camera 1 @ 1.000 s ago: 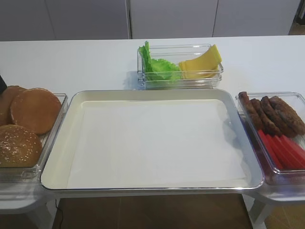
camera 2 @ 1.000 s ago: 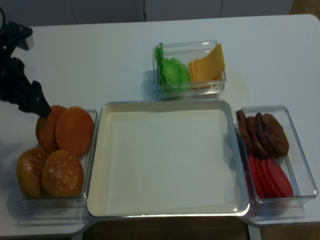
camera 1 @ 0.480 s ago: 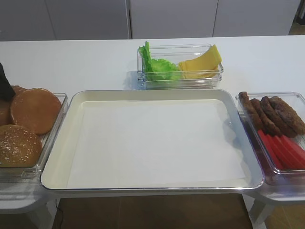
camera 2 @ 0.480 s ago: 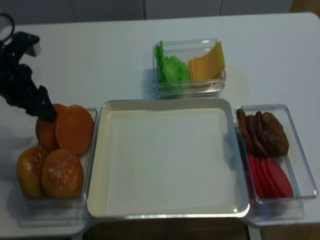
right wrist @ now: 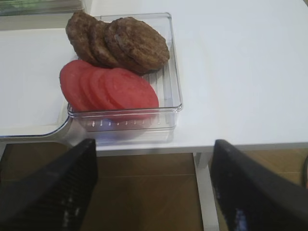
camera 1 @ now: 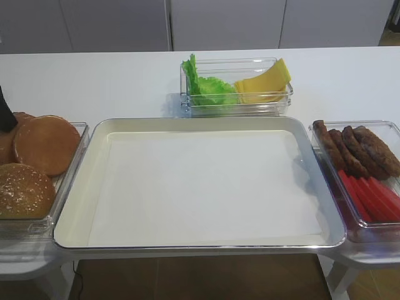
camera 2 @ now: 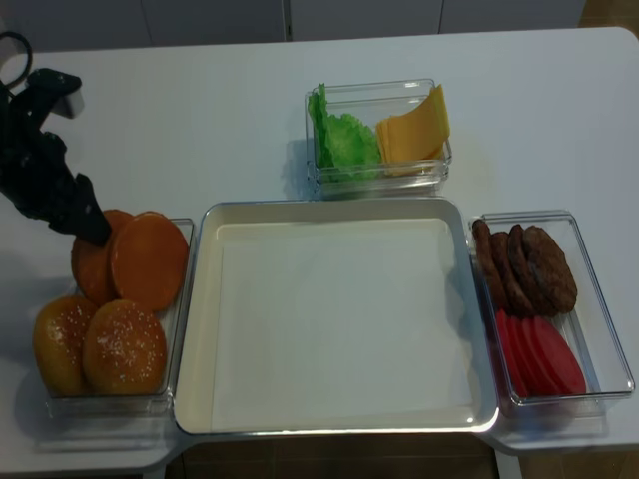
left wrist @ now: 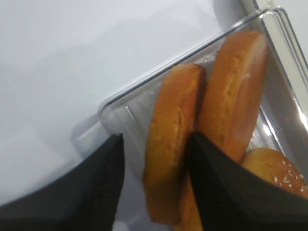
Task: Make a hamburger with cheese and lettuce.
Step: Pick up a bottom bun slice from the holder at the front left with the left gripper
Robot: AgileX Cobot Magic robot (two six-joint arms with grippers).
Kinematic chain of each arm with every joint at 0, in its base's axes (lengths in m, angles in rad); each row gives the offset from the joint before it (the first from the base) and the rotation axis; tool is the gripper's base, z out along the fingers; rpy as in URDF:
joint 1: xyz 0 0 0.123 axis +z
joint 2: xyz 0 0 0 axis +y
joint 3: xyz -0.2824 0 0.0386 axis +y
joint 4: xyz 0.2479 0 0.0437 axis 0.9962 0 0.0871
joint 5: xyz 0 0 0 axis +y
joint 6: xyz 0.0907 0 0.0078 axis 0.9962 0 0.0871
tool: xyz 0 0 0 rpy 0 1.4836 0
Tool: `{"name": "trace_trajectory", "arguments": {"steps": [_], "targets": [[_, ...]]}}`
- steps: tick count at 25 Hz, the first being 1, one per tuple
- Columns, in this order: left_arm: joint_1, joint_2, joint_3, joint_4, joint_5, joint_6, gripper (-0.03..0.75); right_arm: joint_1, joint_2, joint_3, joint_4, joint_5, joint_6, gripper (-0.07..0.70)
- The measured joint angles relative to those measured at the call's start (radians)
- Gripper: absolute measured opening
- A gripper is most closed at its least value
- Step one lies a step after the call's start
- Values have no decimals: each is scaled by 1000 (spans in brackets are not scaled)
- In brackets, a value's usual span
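Two smooth golden-brown bun halves stand on edge in a clear box (camera 2: 180,299) at the left. My left gripper (left wrist: 155,140) (camera 2: 90,228) is open and astride the rear bun half (left wrist: 169,144) (camera 2: 90,264). One finger is outside it and the other sits between it and the front half (left wrist: 236,96) (camera 2: 150,259). The lettuce (camera 1: 209,89) (camera 2: 344,140) and the cheese (camera 1: 265,84) (camera 2: 411,130) lie in a clear box at the back. My right gripper (right wrist: 154,144) is open and empty off the table's front right edge.
A metal tray (camera 1: 187,123) (camera 2: 329,208) lined with white paper lies in the middle. Two sesame bun tops (camera 2: 125,346) sit in front of the smooth halves. A clear box (right wrist: 175,72) at the right holds dark patties (right wrist: 120,41) and red slices (right wrist: 108,89).
My left gripper has moved right and down toward the bun box and now straddles the rear bun half. Nothing else has moved.
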Motion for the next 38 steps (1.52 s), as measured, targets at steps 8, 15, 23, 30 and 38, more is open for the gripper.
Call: {"name": "trace_trajectory", "arguments": {"steps": [8, 15, 23, 30, 38], "targets": [[0, 0, 0, -12, 0, 18, 183, 0, 0, 0, 0, 0, 0, 574], [0, 0, 0, -16, 2, 18, 157, 0, 0, 0, 0, 0, -2, 573], [0, 0, 0, -42, 4, 24, 150, 0, 0, 0, 0, 0, -4, 573], [0, -47, 0, -38, 4, 26, 146, 0, 0, 0, 0, 0, -5, 571], [0, -127, -58, -24, 5, -18, 144, 0, 0, 0, 0, 0, -7, 537]]}}
